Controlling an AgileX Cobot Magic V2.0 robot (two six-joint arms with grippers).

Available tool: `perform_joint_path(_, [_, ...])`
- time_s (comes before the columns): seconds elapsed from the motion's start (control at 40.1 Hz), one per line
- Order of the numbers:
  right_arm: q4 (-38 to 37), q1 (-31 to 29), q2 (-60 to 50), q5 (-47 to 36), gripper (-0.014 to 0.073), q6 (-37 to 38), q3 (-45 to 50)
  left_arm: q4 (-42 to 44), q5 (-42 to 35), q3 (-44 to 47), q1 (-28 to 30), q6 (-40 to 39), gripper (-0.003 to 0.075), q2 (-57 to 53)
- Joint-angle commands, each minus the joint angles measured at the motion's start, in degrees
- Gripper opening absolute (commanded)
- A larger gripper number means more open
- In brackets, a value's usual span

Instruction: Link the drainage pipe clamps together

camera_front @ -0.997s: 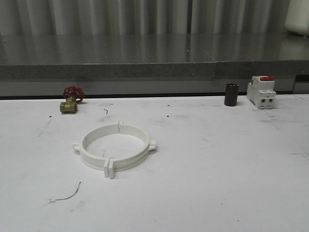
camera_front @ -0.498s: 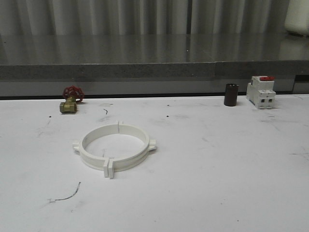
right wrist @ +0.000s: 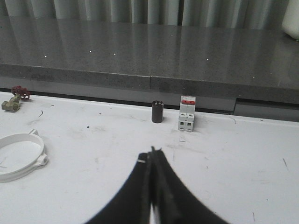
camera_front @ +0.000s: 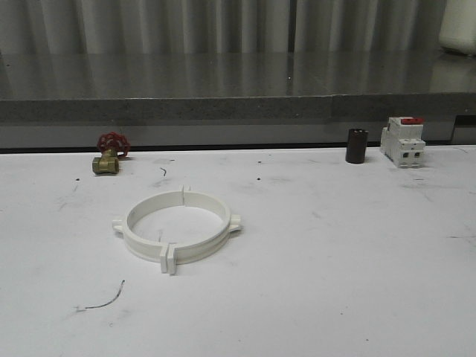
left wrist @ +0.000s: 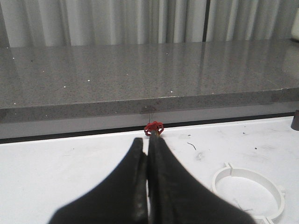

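1. Left gripper [left wrist: 147, 140]: seen from its wrist camera, the two black fingers lie pressed together tip to tip with nothing between them. It is raised above the white table [camera_front: 335, 282] and points toward the grey stone ledge [camera_front: 238, 82]; the red handwheel of the brass valve [left wrist: 153, 128] shows just past the fingertips.
2. Right gripper [right wrist: 152, 151]: the black fingers meet at the tips, closed on nothing. It is held above the table and is aimed toward the ledge, with the dark cylinder [right wrist: 157, 112] and the circuit breaker [right wrist: 187, 113] ahead of it.
3. Drainage pipe clamps [camera_front: 177, 226]: the two white half-rings lie flat on the table, left of centre in the front view, joined into one wide ring. The paired end tabs meet at the near side and again at the far side; a small lug projects at each flank.
4. Back edge: the valve stands left, near the table's rear border, well behind the ring. The cylinder and the breaker, with its red switch, stand at the right rear, close beside each other but apart.
5. Open room: bare table surrounds the ring on every side. A thin curved dark mark on the table lies near the front, left of the ring and apart from it. The right half of the table is open.
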Motion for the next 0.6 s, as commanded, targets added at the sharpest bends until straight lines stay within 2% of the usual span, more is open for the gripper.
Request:
perform_joint_path(0.0, [-1.1,-0.2,0.7,-4.7,-0.0115,-0.4,-1.4,0.0,-4.8,-1.6,0.0,0.0,-0.0020,0.6])
perform_joint_path(0.573, [-1.1,-0.2,0.7,-4.7,-0.0115,-0.4,-1.4,1.1,-4.9,1.1,0.3,0.0,-0.0020,-1.1])
